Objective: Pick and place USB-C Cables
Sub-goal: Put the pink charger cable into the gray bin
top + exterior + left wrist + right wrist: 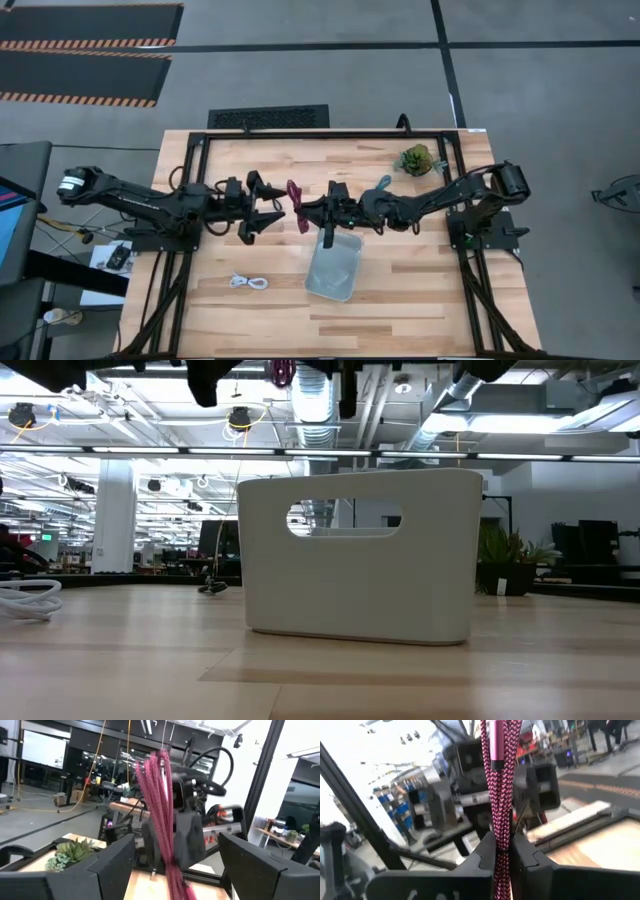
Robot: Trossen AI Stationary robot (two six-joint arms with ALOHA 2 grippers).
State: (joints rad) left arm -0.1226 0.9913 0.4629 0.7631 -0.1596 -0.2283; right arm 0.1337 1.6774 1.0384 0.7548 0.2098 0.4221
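Observation:
My right gripper (312, 208) hangs above the table's middle, shut on the magenta-red cable (297, 205), a bundle of braided strands. My left gripper (278, 206) is open and faces that bundle from the table's left. Its fingers (112, 865) stop just short of the magenta-red cable (159, 810) without touching it. The white cable (250, 283) lies coiled on the table near the front left and shows as the white cable (25, 600) in the low view. A teal-blue cable (383, 183) lies beside the right arm. I cannot make out the black cable. My right gripper pinches the magenta-red cable's bundled strands (501, 837) between its two fingers (482, 857), several strands together. The fingers come level from the table's right and lie across the bundle. The cable is lifted clear of the table, and its connector end (496, 742) stands beyond the fingers.
A white tray (335, 268) sits on the table just in front of the grippers; the tray (360, 555) fills the middle of the low view. A green leafy plant (417, 158) stands at the far right. A black frame (330, 132) rims the table.

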